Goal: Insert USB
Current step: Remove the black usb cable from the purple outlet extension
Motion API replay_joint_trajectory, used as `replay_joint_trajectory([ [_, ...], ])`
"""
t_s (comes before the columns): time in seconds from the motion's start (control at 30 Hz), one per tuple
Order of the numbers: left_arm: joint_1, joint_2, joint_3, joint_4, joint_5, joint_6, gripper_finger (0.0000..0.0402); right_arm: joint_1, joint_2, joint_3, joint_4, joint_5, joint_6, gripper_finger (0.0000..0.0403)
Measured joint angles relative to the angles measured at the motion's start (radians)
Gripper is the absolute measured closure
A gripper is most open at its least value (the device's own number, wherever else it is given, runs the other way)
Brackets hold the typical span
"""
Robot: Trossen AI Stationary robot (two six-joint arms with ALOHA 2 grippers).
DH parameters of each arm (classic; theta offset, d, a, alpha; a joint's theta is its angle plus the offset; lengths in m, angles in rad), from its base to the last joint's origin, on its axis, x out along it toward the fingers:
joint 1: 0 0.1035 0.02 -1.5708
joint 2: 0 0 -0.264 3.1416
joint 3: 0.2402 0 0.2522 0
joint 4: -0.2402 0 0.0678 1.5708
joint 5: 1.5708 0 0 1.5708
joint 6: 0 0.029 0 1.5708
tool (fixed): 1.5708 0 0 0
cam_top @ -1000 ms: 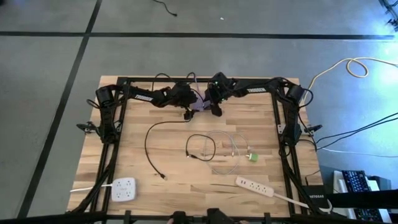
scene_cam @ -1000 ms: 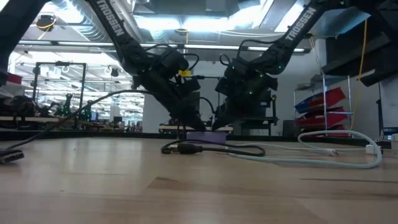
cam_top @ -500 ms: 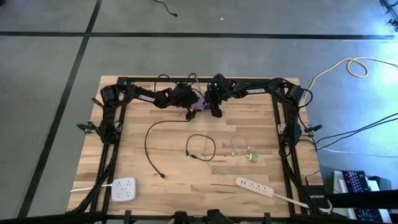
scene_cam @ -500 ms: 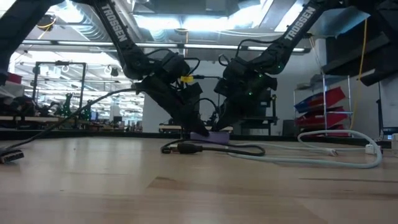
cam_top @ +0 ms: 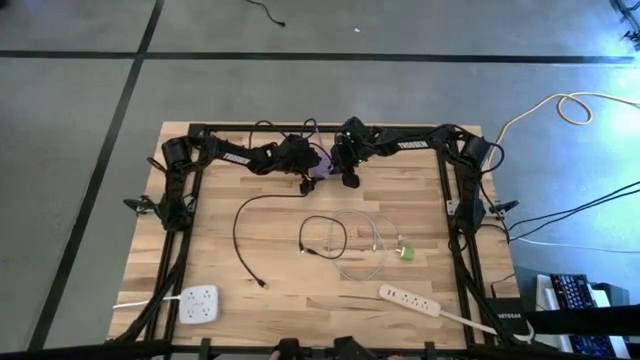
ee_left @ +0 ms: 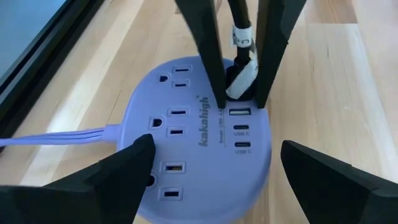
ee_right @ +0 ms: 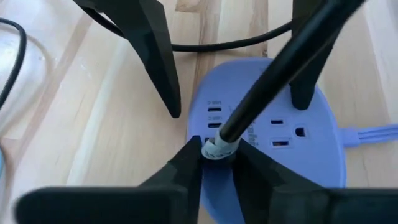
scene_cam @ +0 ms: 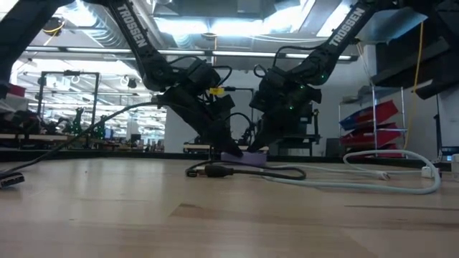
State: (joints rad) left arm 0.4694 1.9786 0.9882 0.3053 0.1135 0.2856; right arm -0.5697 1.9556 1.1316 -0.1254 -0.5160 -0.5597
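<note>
Near edge of the wood-slat table (cam_top: 290, 300): white square outlet block (cam_top: 200, 303) and a white power strip (cam_top: 409, 299), both smooth plastic. Mid-table: loose black cable (cam_top: 240, 232), a small black coil (cam_top: 324, 235) and a pale translucent cable loop (cam_top: 372, 245) with a green tip. Far side: round lavender power hub (ee_left: 199, 155), matte plastic, AC sockets plus a column of USB ports.

Right gripper (ee_right: 217, 152) is clenched on the USB plug (ee_right: 216, 148), its silver collar and thick black cord (ee_right: 280, 68) showing between the fingertips, plug standing on the hub's USB column. Left gripper (ee_left: 211, 180) is spread wide over the hub, grasping nothing, fingers straddling it.

Left wrist view shows the plug's pale body at the top USB port, between the right arm's two dark fingers; can't tell how deep it sits. The high view only gives a purple patch between the two grippers. The low view shows the hub as a thin lavender slab flat on the wood, both grippers angled down onto it.
</note>
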Motion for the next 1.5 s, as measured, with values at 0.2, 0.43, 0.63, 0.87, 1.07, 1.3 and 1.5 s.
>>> replay_joint_trajectory([
  [0.2,0.000,0.001,0.000,-0.014,-0.002,0.001,0.0066,-0.001,-0.004,0.000,0.003,-0.019,0.010,0.0369],
  [0.43,0.001,0.001,-0.001,-0.021,-0.012,-0.009,0.0066,-0.009,-0.018,-0.003,0.065,-0.052,0.116,0.0369],
  [0.63,-0.001,0.001,-0.001,-0.020,-0.013,-0.008,0.0066,0.007,-0.021,-0.002,0.016,0.003,0.057,0.0369],
  [0.87,-0.002,0.001,-0.003,-0.029,-0.005,-0.014,0.0066,0.032,-0.021,-0.002,0.054,-0.011,0.135,0.0369],
  [1.07,-0.008,-0.012,-0.003,-0.017,0.015,-0.024,0.0066,0.002,-0.022,-0.002,0.034,-0.038,0.162,0.0369],
  [1.3,-0.011,-0.070,-0.007,-0.058,0.085,-0.052,0.0066,0.024,-0.024,0.000,-0.001,-0.013,0.114,0.0369],
  [1.5,-0.008,-0.073,-0.007,0.013,0.184,-0.096,0.0066,0.026,-0.025,0.000,-0.020,0.000,0.106,0.0369],
])
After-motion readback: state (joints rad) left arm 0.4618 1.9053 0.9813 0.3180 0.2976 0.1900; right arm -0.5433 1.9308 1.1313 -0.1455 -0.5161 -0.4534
